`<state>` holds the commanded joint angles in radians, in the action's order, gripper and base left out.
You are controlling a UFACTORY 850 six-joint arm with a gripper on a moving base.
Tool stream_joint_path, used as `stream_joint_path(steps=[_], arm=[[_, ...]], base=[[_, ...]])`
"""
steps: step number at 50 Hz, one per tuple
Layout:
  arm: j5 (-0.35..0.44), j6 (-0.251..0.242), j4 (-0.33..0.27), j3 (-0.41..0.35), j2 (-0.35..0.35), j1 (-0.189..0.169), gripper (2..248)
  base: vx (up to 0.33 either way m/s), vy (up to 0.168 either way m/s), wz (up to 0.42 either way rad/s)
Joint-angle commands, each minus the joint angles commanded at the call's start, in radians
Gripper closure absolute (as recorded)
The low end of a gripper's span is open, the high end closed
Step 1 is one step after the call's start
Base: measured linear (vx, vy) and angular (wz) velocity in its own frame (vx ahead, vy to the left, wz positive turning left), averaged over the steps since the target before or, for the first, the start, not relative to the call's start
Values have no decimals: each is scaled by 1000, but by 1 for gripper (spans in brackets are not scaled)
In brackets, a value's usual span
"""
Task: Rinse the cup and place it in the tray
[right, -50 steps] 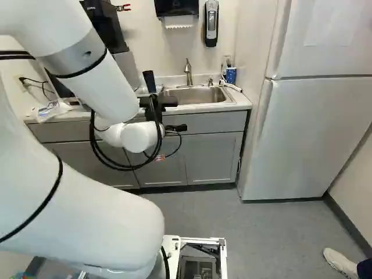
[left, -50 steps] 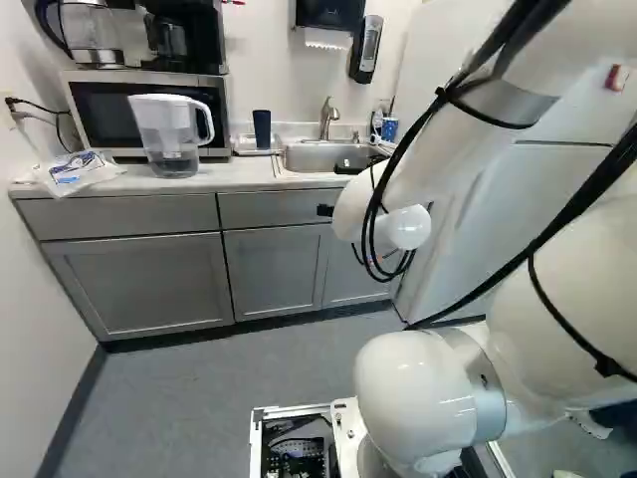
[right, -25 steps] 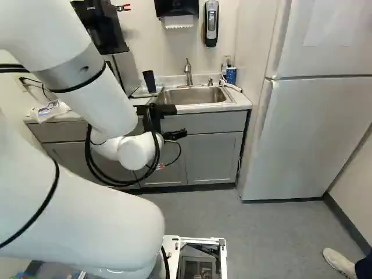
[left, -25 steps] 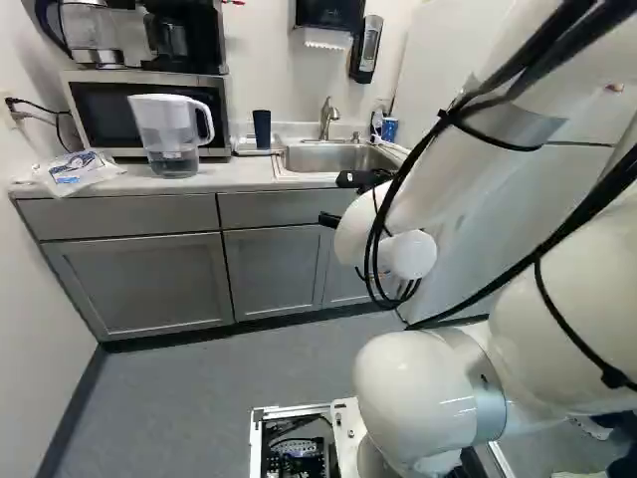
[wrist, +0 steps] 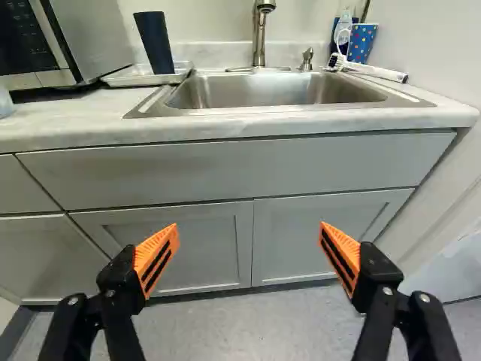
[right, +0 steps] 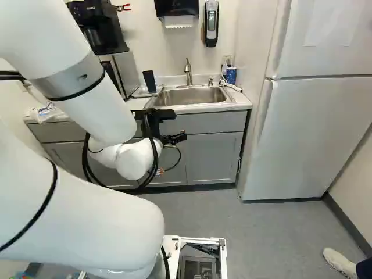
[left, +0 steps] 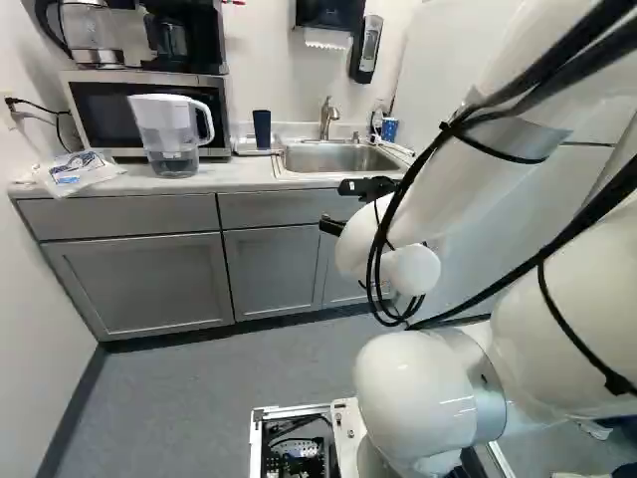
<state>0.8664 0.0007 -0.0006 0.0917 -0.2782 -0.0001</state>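
My jaws stand wide apart and empty, short of the tabletop [wrist: 68, 126], while the dark cup [wrist: 155, 43] sits in the tray [wrist: 126, 80] beside the sink [wrist: 263, 90], presumably put there so drips collect, though I cannot tell whether it has been rinsed.

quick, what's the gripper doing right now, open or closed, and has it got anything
Gripper: open, its two orange-padded fingers spread wide apart, with nothing held between them.
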Motion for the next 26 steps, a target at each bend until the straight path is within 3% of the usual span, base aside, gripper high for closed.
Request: stream_joint_path(steps=[26], arm=[[6,-1,1,-4,-1,0,3]], base=[[0,0,0]])
